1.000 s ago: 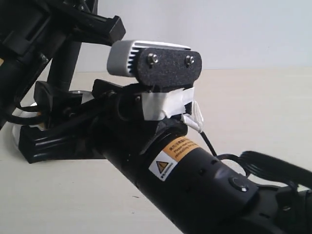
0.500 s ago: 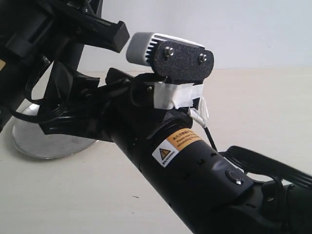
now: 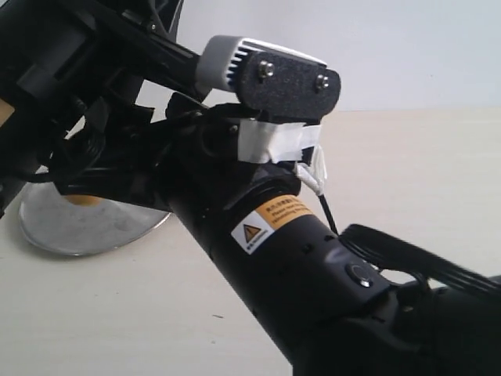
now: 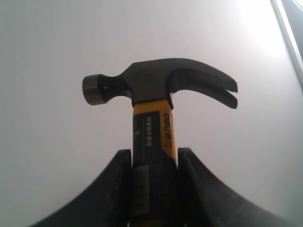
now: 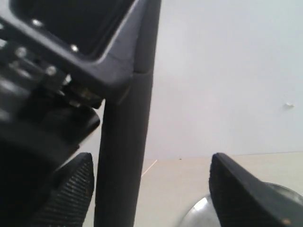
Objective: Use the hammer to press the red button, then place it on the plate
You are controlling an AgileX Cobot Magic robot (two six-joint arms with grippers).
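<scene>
In the left wrist view the hammer (image 4: pixel 151 94) stands head-up against a white wall, with a dark steel head, a yellow neck and a black handle. My left gripper (image 4: pixel 154 158) is shut on the handle, one finger on each side. My right gripper (image 5: pixel 151 158) is open with nothing held. A dark link of the left arm (image 5: pixel 123 156) crosses between its fingers (image 5: pixel 239 189). The silver plate (image 3: pixel 78 231) lies on the table at the left, under both arms, and its rim (image 5: pixel 196 213) also shows in the right wrist view. The red button is out of view.
The right arm (image 3: pixel 297 251), with its wrist camera (image 3: pixel 266 78), fills the exterior view's foreground and hides most of the scene. The left arm's links (image 3: pixel 55 78) crowd the upper left. The beige table (image 3: pixel 423 172) stretches to the right up to a white wall.
The right arm's wrist has lifted and swung, uncovering more of the plate. The left arm's links have shifted down and to the right. Neither gripper's jaws have visibly changed.
</scene>
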